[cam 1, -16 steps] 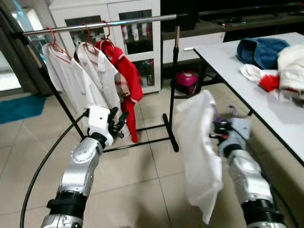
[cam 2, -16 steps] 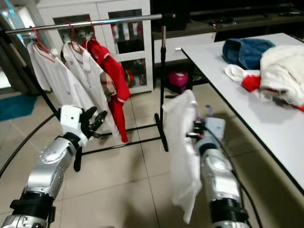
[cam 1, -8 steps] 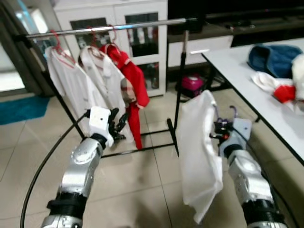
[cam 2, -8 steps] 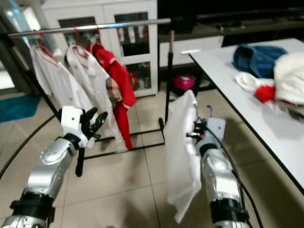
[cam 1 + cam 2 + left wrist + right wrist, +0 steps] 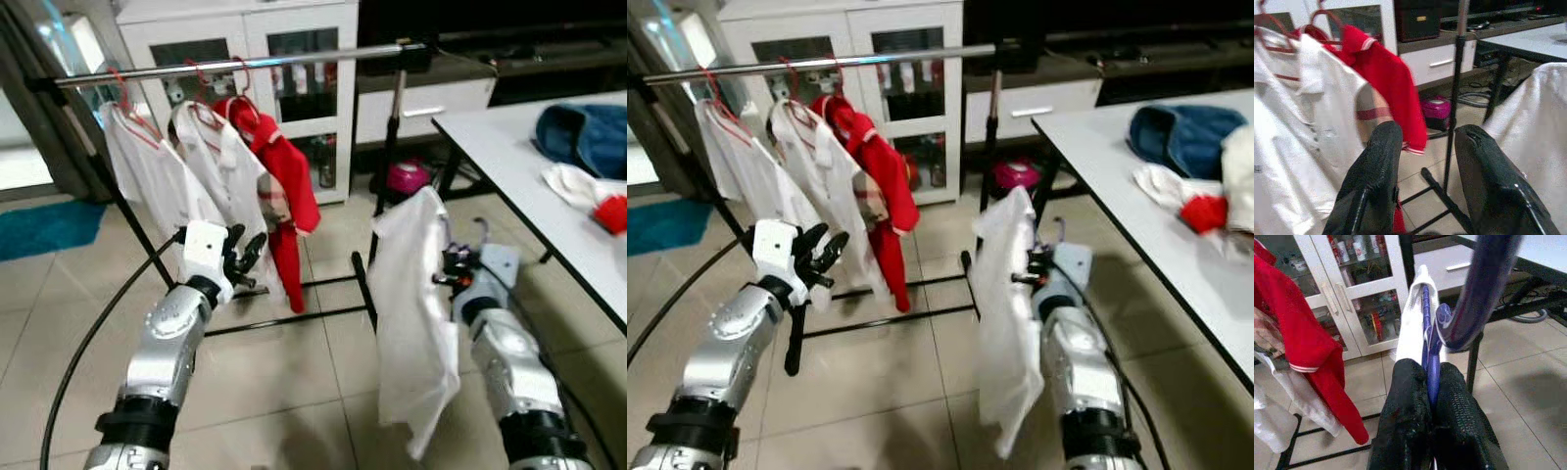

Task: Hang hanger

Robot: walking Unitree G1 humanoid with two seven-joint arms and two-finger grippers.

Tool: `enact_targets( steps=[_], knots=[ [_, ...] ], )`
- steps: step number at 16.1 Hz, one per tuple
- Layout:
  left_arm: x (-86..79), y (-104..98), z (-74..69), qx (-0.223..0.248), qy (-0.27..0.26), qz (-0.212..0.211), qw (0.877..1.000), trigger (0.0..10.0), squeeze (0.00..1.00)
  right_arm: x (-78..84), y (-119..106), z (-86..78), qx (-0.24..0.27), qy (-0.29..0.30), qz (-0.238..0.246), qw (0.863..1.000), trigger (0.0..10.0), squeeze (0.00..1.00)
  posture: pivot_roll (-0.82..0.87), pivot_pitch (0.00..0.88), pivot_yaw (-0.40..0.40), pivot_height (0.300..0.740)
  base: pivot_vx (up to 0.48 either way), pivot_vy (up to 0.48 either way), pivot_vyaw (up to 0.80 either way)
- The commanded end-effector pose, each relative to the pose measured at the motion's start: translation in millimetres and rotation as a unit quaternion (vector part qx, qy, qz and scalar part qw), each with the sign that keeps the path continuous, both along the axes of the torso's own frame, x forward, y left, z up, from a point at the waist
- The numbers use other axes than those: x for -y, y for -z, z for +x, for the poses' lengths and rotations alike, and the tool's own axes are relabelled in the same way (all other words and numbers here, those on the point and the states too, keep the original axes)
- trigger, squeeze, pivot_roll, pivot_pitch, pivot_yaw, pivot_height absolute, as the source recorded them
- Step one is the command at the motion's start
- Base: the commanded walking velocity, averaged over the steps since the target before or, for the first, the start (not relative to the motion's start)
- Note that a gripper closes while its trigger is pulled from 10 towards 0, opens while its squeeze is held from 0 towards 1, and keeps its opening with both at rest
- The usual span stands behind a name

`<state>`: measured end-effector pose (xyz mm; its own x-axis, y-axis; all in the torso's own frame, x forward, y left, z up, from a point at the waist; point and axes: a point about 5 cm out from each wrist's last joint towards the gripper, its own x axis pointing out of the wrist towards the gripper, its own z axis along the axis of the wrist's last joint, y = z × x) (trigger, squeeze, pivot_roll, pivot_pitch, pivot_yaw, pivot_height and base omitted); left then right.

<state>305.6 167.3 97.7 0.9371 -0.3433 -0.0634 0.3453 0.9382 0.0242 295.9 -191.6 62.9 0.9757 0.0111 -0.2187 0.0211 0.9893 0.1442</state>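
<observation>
Between my right gripper's (image 5: 1430, 396) closed fingers sits the purple hanger (image 5: 1475, 289) — white shirt (image 5: 411, 313) draped; left gripper (image 5: 1422, 161) open, empty.

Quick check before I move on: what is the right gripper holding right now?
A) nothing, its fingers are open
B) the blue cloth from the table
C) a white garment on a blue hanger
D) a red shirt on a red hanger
C: the right gripper is pinched shut on the blue hanger, with the white garment draped from it, short of the rail.
</observation>
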Motion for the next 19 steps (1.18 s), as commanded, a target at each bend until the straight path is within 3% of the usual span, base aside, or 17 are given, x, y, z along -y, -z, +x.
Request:
enact_targets(
  steps=[1, 19],
  knots=[
    [-8.6, -4.5, 0.8, 0.007, -0.009, 0.005, 1.000, 10.0, 0.00, -13.1, -8.2, 5.9, 0.018, -0.018, 0.003, 1.000, 10.0, 0.00, -0.04, 0.000, 0.054, 0.740, 0.349, 0.000, 0.00],
    [-5.3, -3.8, -0.4, 0.007, -0.001, 0.009, 1.000, 10.0, 0.00, -13.6, -9.6, 7.2, 0.020, -0.025, -0.001, 0.999, 10.0, 0.00, -0.04, 0.000, 0.046, 0.740, 0.350, 0.000, 0.00]
  ],
)
